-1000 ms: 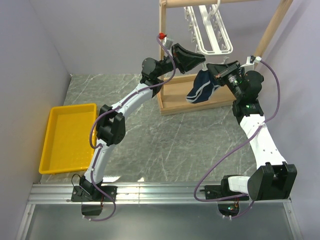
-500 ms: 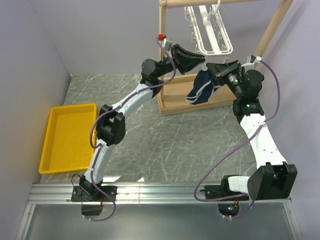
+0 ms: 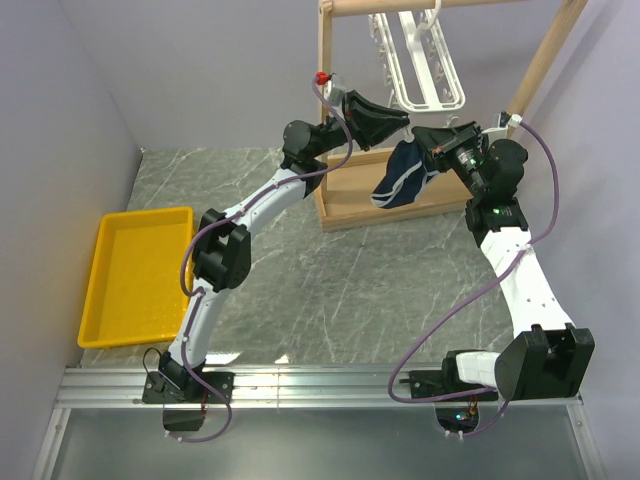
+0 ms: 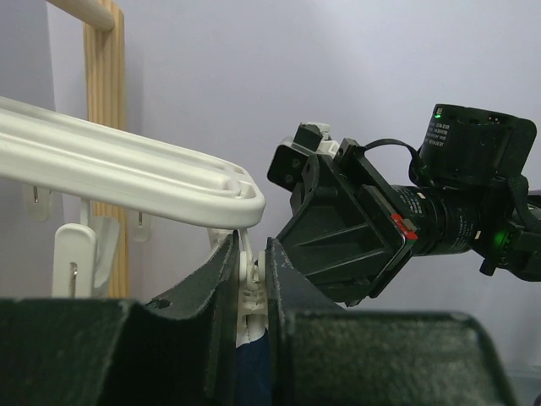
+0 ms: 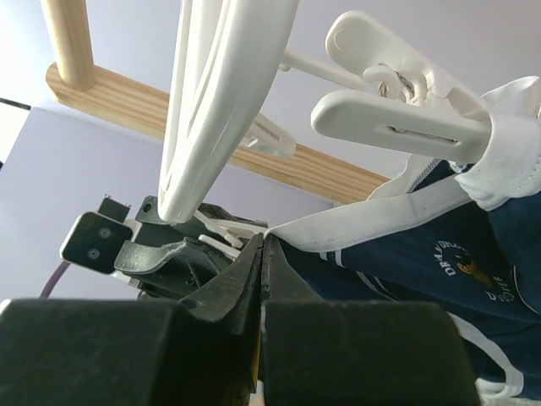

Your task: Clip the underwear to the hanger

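Note:
The white hanger [image 3: 428,72] hangs from the wooden rack's top bar. The navy underwear [image 3: 404,172] with white trim dangles just under its front corner. My left gripper [image 3: 397,121] is shut on a small white clip [image 4: 248,283] below the hanger frame [image 4: 127,173], and navy fabric [image 4: 252,372] shows under the clip between the fingers. My right gripper [image 5: 263,239] is shut on the underwear's white waistband [image 5: 372,218]. Another clip [image 5: 406,125] holds the waistband further along. The two grippers stand close together, tip to tip.
A light wooden rack [image 3: 365,205] stands at the back of the marble table. A yellow tray [image 3: 140,213] lies at the left by the wall. Purple walls close in on the left, the back and the right.
Both grippers have stayed where they were by the hanger, and so has the underwear. The grips have not changed.

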Motion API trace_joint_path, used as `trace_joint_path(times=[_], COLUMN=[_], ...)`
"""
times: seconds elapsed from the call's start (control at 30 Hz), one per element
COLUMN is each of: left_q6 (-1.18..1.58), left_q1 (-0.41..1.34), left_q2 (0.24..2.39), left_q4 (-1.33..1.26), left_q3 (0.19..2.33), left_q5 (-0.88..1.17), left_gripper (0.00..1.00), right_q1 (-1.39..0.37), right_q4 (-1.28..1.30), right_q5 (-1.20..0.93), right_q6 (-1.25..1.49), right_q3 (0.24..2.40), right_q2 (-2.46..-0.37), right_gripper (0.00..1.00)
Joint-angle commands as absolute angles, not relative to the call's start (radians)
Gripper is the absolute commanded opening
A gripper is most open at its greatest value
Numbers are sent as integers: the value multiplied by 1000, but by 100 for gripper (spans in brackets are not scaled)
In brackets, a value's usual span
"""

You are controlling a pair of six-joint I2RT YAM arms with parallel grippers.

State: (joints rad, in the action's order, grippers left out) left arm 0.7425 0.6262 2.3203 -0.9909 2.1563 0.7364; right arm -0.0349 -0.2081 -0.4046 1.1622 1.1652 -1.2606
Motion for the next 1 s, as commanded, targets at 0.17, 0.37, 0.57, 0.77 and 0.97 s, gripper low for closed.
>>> trace_joint_path(times=[0.17, 0.37, 0.57, 0.77, 0.97], left_q6=[716, 719, 727, 736, 744], left_q1=[667, 669, 666, 658, 653], left_q2=[2324, 2324, 2318, 2318, 2318], left_q4=[-1008, -1002, -1005, -976, -960], left_q3=[2144, 2146, 2145, 2163, 2174], left_q5=[903, 904, 908, 908, 916], left_gripper=[1, 2, 2, 9, 19], right_q1=[-41, -41, -41, -41, -41], right_q4=[-221, -221, -236, -249, -249], right_q5=[-426, -433, -437, -452, -457], right_q6=[1193, 1195, 1192, 1187, 1190], right_q3=[1226, 1229, 1232, 1253, 1259], right_q2=[-1264, -1264, -1270, -1287, -1290], right_gripper=[0, 0, 0, 0, 0])
